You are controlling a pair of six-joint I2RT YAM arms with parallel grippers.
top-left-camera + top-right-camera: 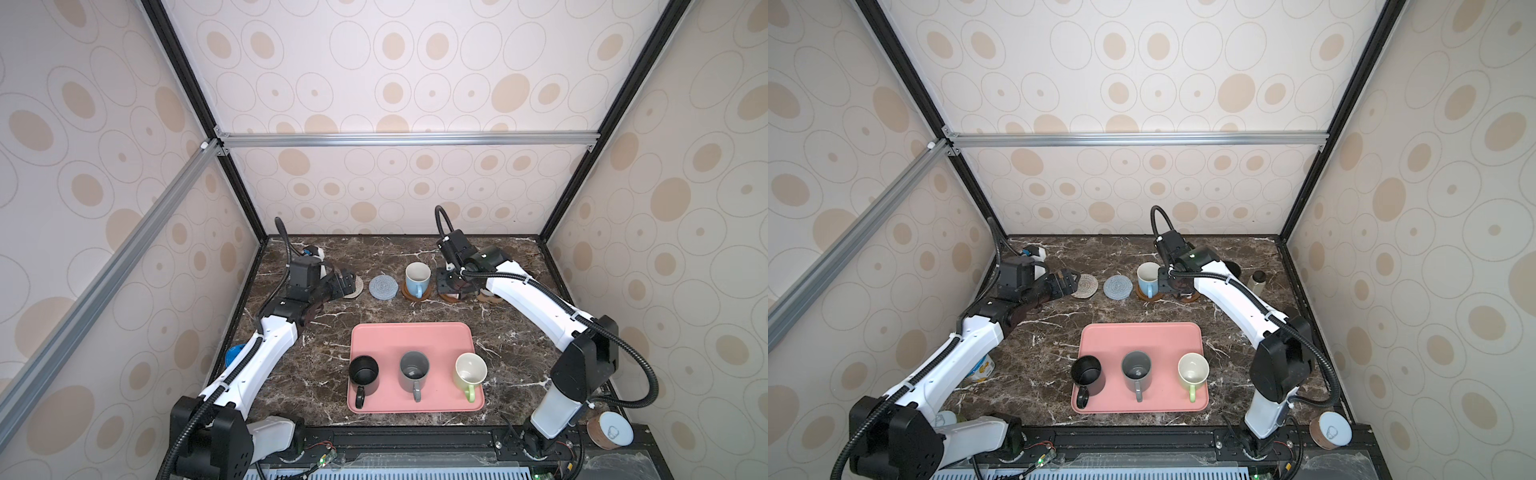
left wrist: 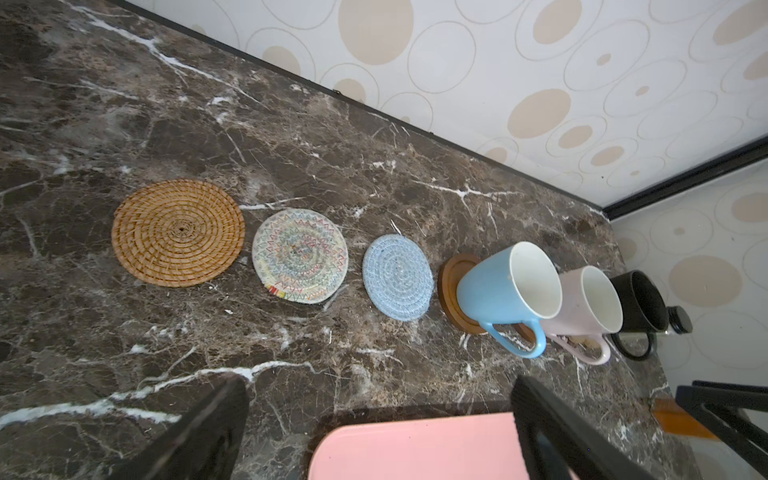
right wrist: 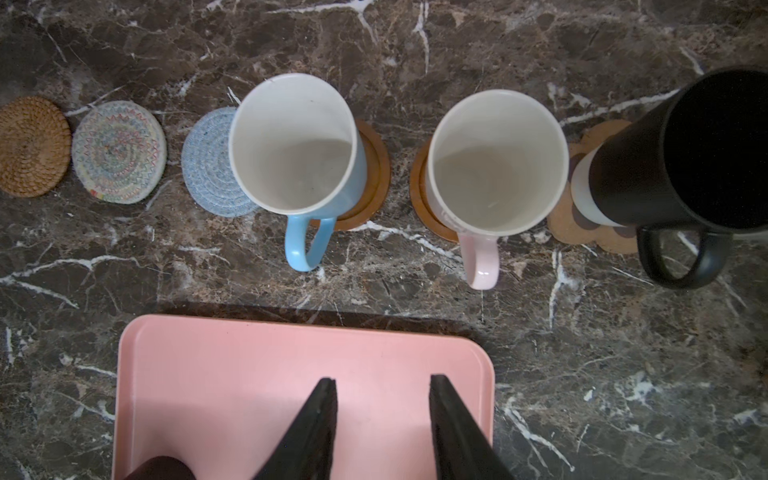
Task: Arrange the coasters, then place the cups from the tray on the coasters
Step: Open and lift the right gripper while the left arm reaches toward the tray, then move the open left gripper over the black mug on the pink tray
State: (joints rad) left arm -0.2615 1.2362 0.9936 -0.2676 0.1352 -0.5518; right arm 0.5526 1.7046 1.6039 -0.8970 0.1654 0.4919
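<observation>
Right wrist view: the dark marble desk (image 3: 582, 374) carries the pink tray (image 3: 199, 374), which is the landmark for everything else.

The left hand (image 2: 378, 386) hangs beyond the tray's far left corner, its jaws spread wide with nothing in them. The right hand (image 3: 382, 380) hangs above the tray's far edge towards the right corner, its jaws partly apart and also empty.

In a top view three cups stand along the tray's near edge. The black cup (image 1: 363, 370) is by the near left corner, the grey cup (image 1: 414, 368) is midway, and the pale green cup (image 1: 471, 370) is by the near right corner.

The three other cups are off the tray, beyond its far edge. The light blue cup (image 3: 291, 145) sits on a wooden disc (image 3: 376, 174). The pale pink cup (image 3: 494, 162) sits on the second wooden disc (image 3: 417, 187). The second black cup (image 3: 685, 145) sits on the paw-shaped coaster (image 3: 598, 237).

The same row runs on past the tray's far left corner with three bare coasters: the grey-blue woven coaster (image 3: 208, 166), the cream woven coaster (image 3: 118, 151) and the tan rattan coaster (image 3: 31, 145).

The arranging looks finished and the placing about half done. Three cups on the tray wait for the three bare coasters.
</observation>
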